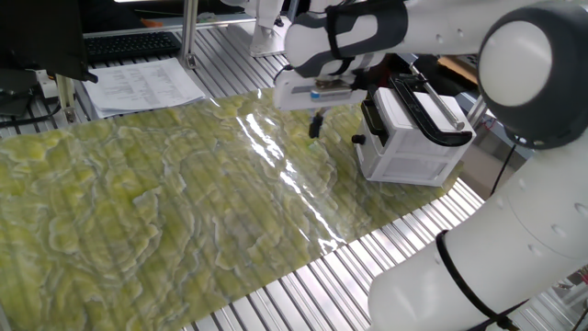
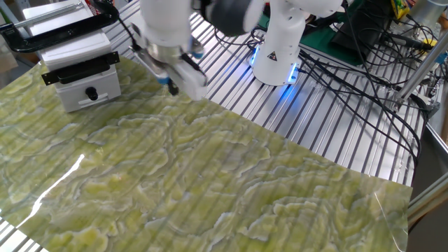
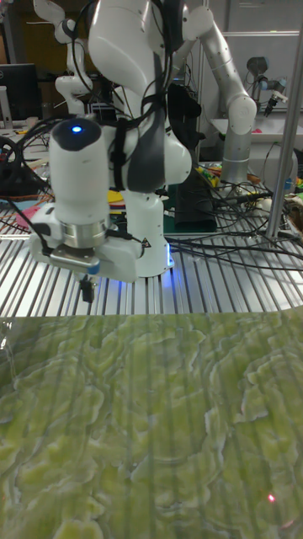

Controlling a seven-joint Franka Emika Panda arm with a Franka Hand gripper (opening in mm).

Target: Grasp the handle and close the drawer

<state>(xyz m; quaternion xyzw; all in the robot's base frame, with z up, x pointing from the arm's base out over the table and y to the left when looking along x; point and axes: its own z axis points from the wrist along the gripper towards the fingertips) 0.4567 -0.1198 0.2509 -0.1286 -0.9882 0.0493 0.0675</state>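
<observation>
The small white cabinet (image 1: 409, 142) stands at the right end of the green mat. Its drawer (image 2: 85, 93) shows a flat white front carrying the small black handle (image 2: 91, 93), which also shows as the handle (image 1: 358, 140) in one fixed view. The front looks about flush with the cabinet body. My gripper (image 1: 317, 125) hangs above the mat, a short way left of the cabinet and apart from it. The dark fingers (image 3: 86, 290) look pressed together with nothing between them. In the other fixed view the gripper (image 2: 173, 87) is right of the cabinet.
A large black clamp (image 1: 432, 115) with a silver rod lies across the cabinet top. Papers (image 1: 147, 85) and a keyboard (image 1: 133, 43) lie beyond the mat's far edge. The arm's base (image 2: 278, 56) and several cables (image 2: 350, 70) sit on the slatted table.
</observation>
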